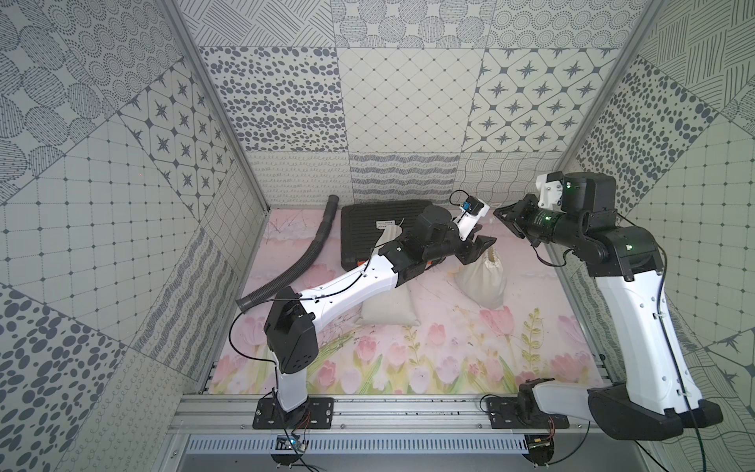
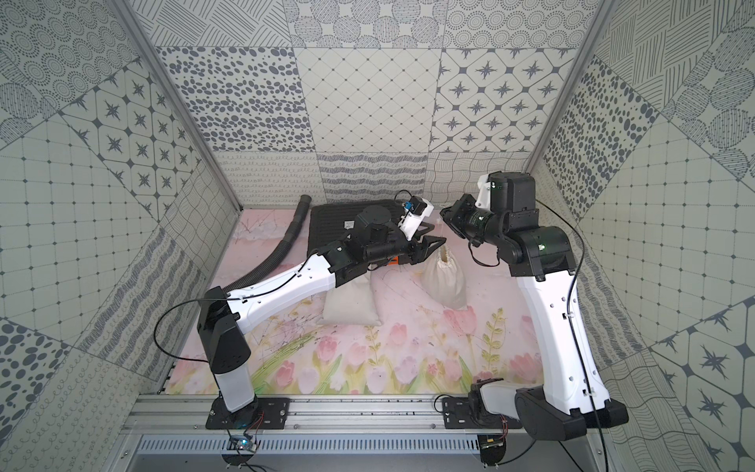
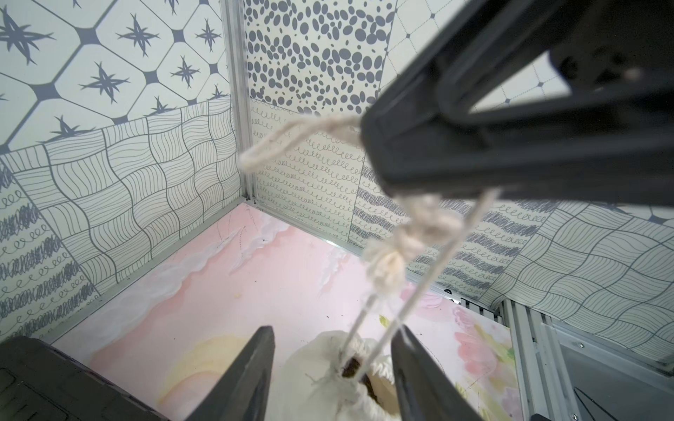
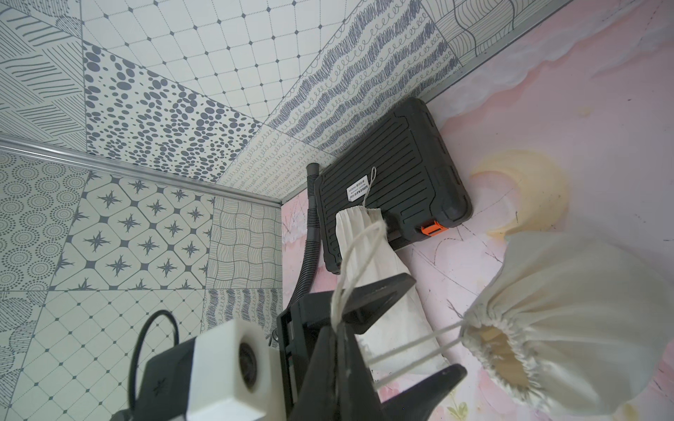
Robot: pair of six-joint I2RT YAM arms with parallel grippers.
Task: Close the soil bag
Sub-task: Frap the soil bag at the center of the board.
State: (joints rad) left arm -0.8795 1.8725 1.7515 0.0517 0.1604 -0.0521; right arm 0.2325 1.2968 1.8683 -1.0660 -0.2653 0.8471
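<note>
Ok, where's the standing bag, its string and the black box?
standing bag point(image 1: 482, 284): in a top view, its bulging side.
string point(image 3: 388, 258): left wrist view, the knot.
black box point(image 4: 397, 171): right wrist view, its ribbed lid.

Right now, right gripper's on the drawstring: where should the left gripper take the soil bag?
Probably the gathered neck, coming in level from the left arm's side. The soil bag stands upright, its drawstring runs up to the right gripper, and the left gripper flanks it, jaws open.
</note>
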